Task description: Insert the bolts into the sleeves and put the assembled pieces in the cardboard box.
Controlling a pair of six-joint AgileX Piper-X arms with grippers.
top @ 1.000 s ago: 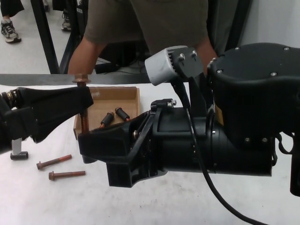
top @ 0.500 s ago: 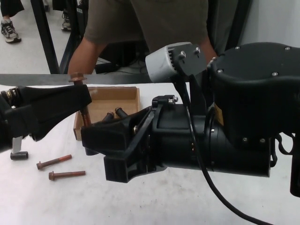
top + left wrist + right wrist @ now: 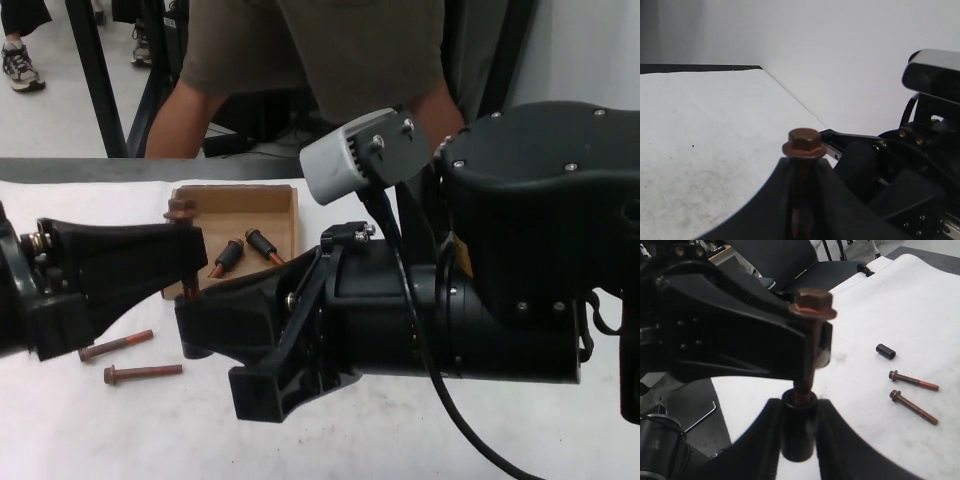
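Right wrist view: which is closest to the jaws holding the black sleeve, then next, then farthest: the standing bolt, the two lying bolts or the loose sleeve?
1. Standing bolt, tip at the held sleeve's mouth, above the jaws.
2. Two lying bolts, on the bench, too alike to rank.
3. Loose sleeve, on the bench beyond them.

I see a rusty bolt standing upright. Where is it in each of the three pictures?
High view: the bolt stands upright in the left arm's jaws, overlapping the left end of the cardboard box.
Left wrist view: the bolt pokes its head up out of those jaws, close to the camera.
Right wrist view: the bolt hangs from the same jaws, tip entering the sleeve.
Shared landmark: the left arm's jaws clamping its shaft.
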